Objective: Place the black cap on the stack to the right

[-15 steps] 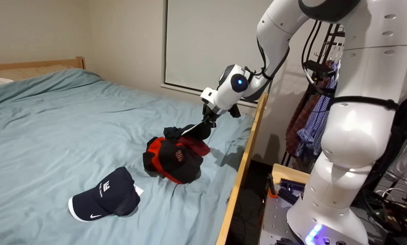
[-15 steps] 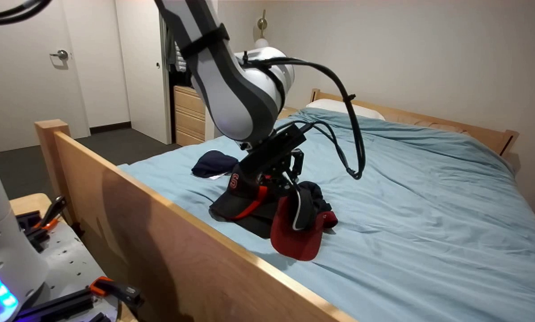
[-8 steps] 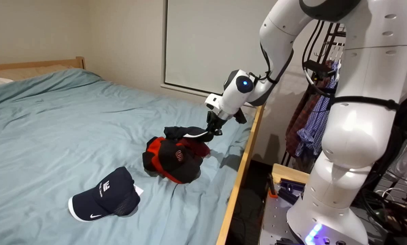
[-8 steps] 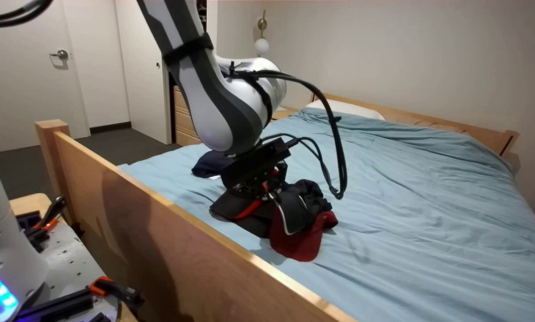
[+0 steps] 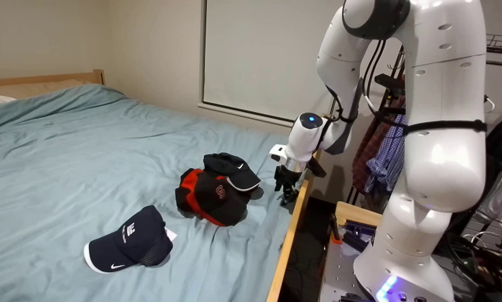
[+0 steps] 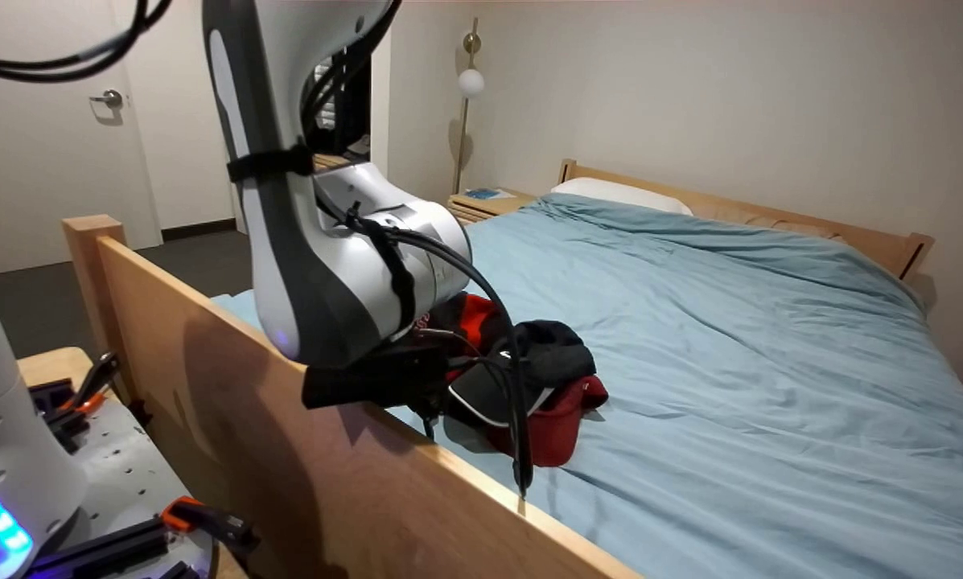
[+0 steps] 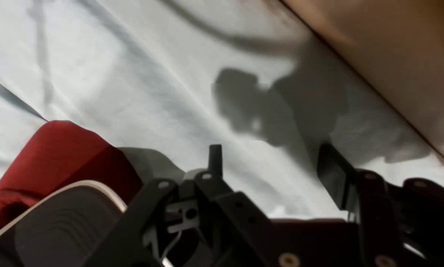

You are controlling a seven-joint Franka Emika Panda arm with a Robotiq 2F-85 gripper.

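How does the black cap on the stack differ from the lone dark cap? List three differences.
The black cap lies on the stack; the lone dark cap, directly on the bed. The lone dark cap shows white lettering; the black cap shows none. In an exterior view, the black cap's brim points lower right, the lone dark cap's lower left. Both have a white-edged brim and white swoosh.

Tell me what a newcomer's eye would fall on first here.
Probably the big white arm, filling the right of an exterior view, its open gripper hanging between the red-and-black stack and the wooden footboard. Next, likely the white-edged black cap, lying on top of that stack. The dark white-logo cap stands out too, alone on the blue bed cover.
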